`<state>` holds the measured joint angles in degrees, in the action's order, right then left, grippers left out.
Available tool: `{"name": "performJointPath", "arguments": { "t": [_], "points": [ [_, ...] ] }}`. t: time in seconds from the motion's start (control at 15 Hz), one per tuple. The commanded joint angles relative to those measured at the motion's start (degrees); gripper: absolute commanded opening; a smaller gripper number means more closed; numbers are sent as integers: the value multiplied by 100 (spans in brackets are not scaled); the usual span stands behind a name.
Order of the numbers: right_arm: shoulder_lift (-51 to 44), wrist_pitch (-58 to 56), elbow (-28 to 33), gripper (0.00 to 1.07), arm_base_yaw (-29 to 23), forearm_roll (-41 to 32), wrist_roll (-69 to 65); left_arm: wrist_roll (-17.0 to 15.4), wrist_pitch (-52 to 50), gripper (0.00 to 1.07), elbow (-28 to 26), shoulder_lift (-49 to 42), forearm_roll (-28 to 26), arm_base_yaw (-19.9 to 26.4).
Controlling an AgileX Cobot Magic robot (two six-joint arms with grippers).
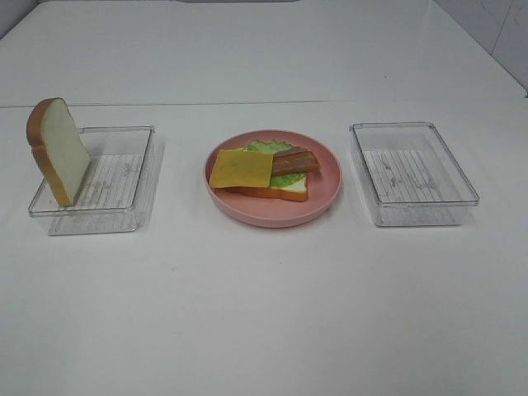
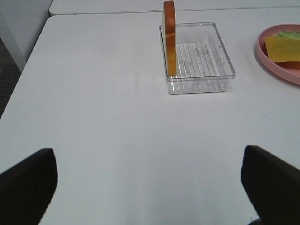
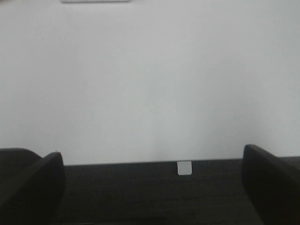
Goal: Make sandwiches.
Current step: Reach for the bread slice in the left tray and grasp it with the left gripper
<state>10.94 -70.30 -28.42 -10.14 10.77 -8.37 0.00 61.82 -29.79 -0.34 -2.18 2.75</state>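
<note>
Exterior high view: open-faced sandwich (image 1: 262,175) on the pink plate (image 1: 326,198), spare bread slice (image 1: 59,150) upright in a clear tray (image 1: 124,177); left gripper (image 2: 150,183) and right gripper (image 3: 152,185) gape wide, empty.

Neither arm reaches into the high view. The left gripper (image 2: 150,183) hangs with its two dark fingers (image 2: 28,180) spread wide apart and nothing between them. The right gripper (image 3: 150,183) is likewise spread wide, its fingers (image 3: 272,180) far apart and gripping nothing.
</note>
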Motion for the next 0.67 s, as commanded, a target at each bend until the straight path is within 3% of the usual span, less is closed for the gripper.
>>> {"name": "performJointPath", "arguments": {
  "t": [0.07, 0.13, 0.27, 0.67],
  "points": [
    [-321, -52, 29, 98, 189, 17, 52, 0, -23, 101, 11, -11, -17, 0],
    [-596, 23, 29, 98, 573, 17, 138, 0, -23, 101, 11, -11, -17, 0],
    [-842, 97, 46, 98, 710, -11, 218, 0, -23, 101, 11, -11, -17, 0],
    [-1301, 745, 269, 98, 699, -401, 350, 0, -23, 101, 11, -11, -17, 0]
  ]
}}
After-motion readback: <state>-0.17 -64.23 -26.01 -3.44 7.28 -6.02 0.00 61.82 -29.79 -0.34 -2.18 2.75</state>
